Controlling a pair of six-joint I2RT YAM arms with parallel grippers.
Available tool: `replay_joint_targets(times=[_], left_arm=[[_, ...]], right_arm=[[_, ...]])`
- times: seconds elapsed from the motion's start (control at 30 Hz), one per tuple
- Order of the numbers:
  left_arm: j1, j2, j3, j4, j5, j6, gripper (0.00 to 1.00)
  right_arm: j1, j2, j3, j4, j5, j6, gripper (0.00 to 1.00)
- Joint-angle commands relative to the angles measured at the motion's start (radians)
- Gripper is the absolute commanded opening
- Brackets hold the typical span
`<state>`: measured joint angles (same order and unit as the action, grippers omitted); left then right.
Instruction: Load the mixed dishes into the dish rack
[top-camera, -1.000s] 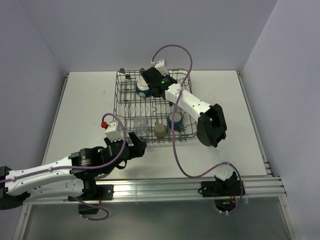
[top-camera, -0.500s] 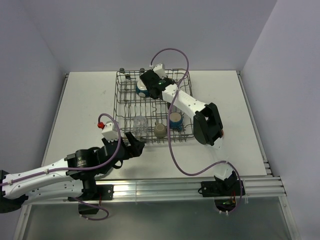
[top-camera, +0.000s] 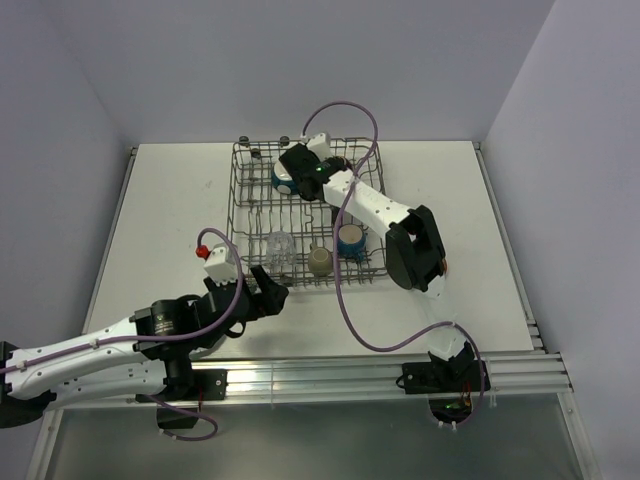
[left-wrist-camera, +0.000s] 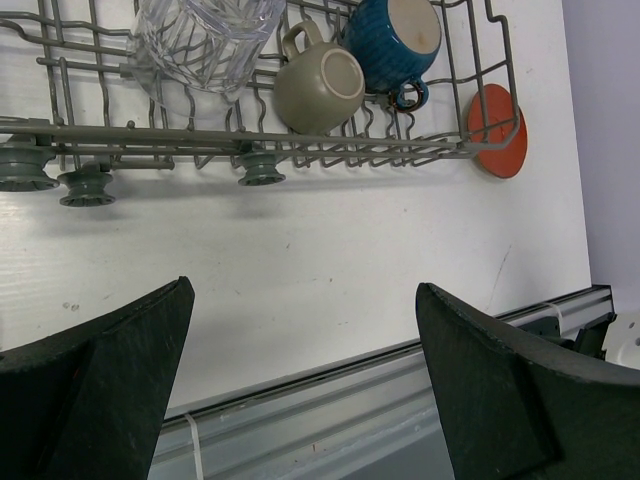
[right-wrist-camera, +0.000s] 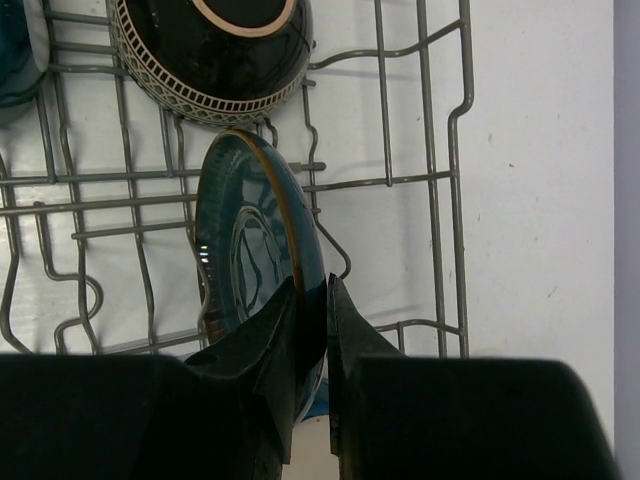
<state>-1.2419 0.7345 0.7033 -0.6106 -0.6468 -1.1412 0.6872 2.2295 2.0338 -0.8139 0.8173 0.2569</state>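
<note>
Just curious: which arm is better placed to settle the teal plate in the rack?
Right: the right gripper is shut on the teal plate, on edge inside the dish rack. The left gripper hangs open outside it.

You see a teal plate (right-wrist-camera: 250, 240) with a brown rim and faint swirls, a dark bowl (right-wrist-camera: 210, 50) with a pale geometric band, a grey rack (right-wrist-camera: 428, 180), a beige cup (left-wrist-camera: 320, 90), a blue mug (left-wrist-camera: 395, 40), a cut-patterned clear glass (left-wrist-camera: 205, 35), an orange-red plate (left-wrist-camera: 498, 130) and a white table (left-wrist-camera: 300, 260).

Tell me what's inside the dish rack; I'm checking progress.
Clear glass, beige cup, blue mug in front; behind, dark bowl and teal plate pinched by right fingers. Arm partly hides a blue-and-white bowl.
</note>
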Motion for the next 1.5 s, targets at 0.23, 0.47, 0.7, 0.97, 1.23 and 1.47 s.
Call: replay_joint_targets(times=[0.23,0.47,0.7,0.97,1.23,1.47], left_arm=[[0.010,-0.030,-0.019,0.005,0.016,0.000,0.99],[0.012,-0.046,-0.044,-0.002,0.035,-0.025,0.99],[0.012,-0.079,-0.080,0.014,0.062,-0.048,0.99],[0.012,-0.083,-0.074,0.072,0.125,-0.022,0.99],[0.012,-0.038,-0.064,0.121,0.185,-0.003,0.99],[0.012,-0.078,-0.070,0.109,0.184,-0.009,0.99]], right_arm=[[0.012,-0.106,-0.104,0.022,-0.024,0.096,0.70],[0.012,-0.218,-0.144,-0.008,-0.032,0.157,1.00],[-0.018,-0.520,-0.436,-0.045,-0.018,0.347,1.00],[-0.227,-0.945,-1.065,0.102,-0.239,0.603,0.99],[-0.327,-1.163,-1.400,0.244,-0.414,0.731,0.97],[-0.423,-1.361,-1.632,0.360,-0.509,0.835,0.93]])
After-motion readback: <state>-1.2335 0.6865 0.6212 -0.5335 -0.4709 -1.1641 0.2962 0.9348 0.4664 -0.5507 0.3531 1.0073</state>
